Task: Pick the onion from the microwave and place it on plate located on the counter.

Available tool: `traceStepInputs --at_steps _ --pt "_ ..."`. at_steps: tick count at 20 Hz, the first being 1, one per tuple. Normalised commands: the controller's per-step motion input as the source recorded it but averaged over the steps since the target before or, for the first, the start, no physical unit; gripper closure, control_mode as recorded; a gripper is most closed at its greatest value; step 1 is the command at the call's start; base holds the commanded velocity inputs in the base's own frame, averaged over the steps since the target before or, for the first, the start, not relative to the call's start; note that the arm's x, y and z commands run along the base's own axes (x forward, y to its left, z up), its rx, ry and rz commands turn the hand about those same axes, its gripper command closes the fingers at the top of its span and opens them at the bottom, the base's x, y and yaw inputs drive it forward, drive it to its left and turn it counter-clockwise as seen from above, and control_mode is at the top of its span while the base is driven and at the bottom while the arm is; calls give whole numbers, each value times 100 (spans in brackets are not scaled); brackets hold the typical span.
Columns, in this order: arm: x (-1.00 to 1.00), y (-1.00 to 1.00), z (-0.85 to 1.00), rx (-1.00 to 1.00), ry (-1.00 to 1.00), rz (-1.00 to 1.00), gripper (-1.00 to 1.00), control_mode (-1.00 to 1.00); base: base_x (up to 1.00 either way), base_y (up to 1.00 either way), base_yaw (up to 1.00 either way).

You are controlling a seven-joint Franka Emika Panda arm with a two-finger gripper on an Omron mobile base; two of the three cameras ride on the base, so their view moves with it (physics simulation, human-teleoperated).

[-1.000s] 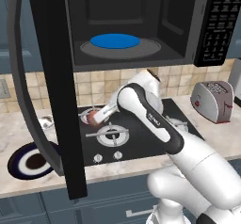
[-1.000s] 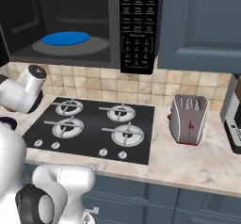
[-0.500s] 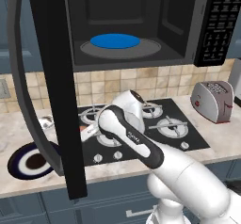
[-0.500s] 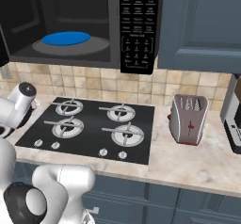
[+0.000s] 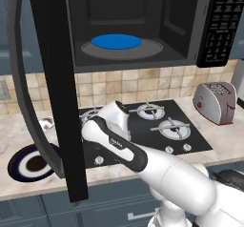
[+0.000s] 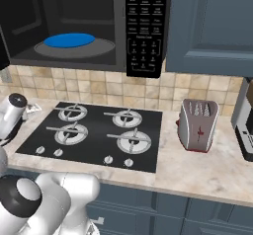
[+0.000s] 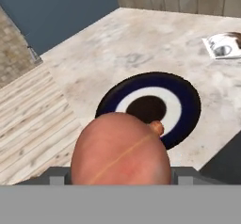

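Observation:
The onion (image 7: 120, 152), reddish-brown and round, sits close in the hand view with my gripper (image 7: 121, 177) shut on it. Past it lies the plate (image 7: 150, 106), white with a navy ring and a brown centre, on the beige counter (image 7: 141, 39). The onion hangs above the plate's near rim. In the left base view the plate (image 5: 29, 164) lies at the far left, and my hand is hidden behind the microwave door (image 5: 52, 78). The microwave (image 5: 143, 16) stands open, with a blue disc (image 5: 116, 41) on its turntable.
A small silver object (image 7: 222, 46) lies on the counter beyond the plate. The black stovetop (image 6: 94, 133) is right of the plate, and a toaster (image 6: 197, 125) stands further right. The counter's edge drops to a wooden floor (image 7: 33, 115) close to the plate.
The arm has swung left from over the stove's edge. The hand, holding the onion, has passed behind the open microwave door towards the plate.

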Motion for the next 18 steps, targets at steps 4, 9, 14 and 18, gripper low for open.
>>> traceStepInputs --at_steps 4,9,14,18 --pt "0 53 -25 -2 12 0 100 -100 0 0 0" --pt "10 43 -31 -6 7 0 100 -100 0 0 0" --pt "5 18 -38 -4 0 0 100 -100 0 0 0" --pt "1 10 -32 0 -1 0 100 -100 0 0 0"
